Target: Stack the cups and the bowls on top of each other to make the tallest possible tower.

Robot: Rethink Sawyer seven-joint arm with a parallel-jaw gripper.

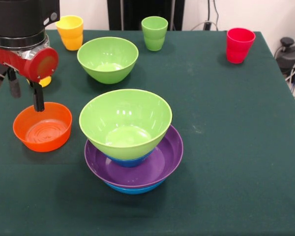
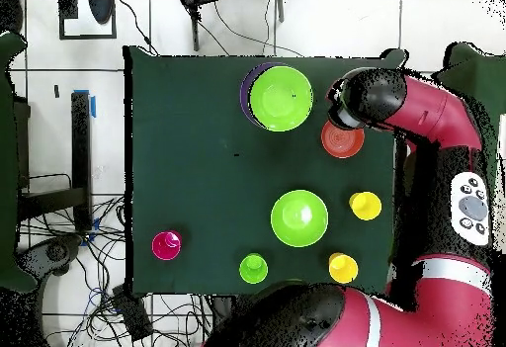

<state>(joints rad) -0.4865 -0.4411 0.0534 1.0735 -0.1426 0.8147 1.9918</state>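
The tower stands front centre: a large blue bowl (image 1: 132, 189) lowest, then the wide purple bowl (image 1: 160, 164), a small blue bowl (image 1: 129, 161) and a large light green bowl (image 1: 125, 120) on top; it also shows in the overhead view (image 2: 281, 98). The small orange bowl (image 1: 43, 128) sits alone to its left. My gripper (image 1: 25, 101) hangs open over the orange bowl's far rim, its fingers well above it. The second light green bowl (image 1: 108, 59) stands behind. The yellow (image 1: 71, 32), light green (image 1: 155, 33) and red (image 1: 239, 45) cups stand along the far edge.
An orange-yellow cup (image 1: 46, 81) is mostly hidden behind my wrist; it shows in the overhead view (image 2: 365, 205). The table's right edge (image 1: 280, 98) has cables and gear beyond it. My arm (image 2: 415, 106) covers the gripper from above.
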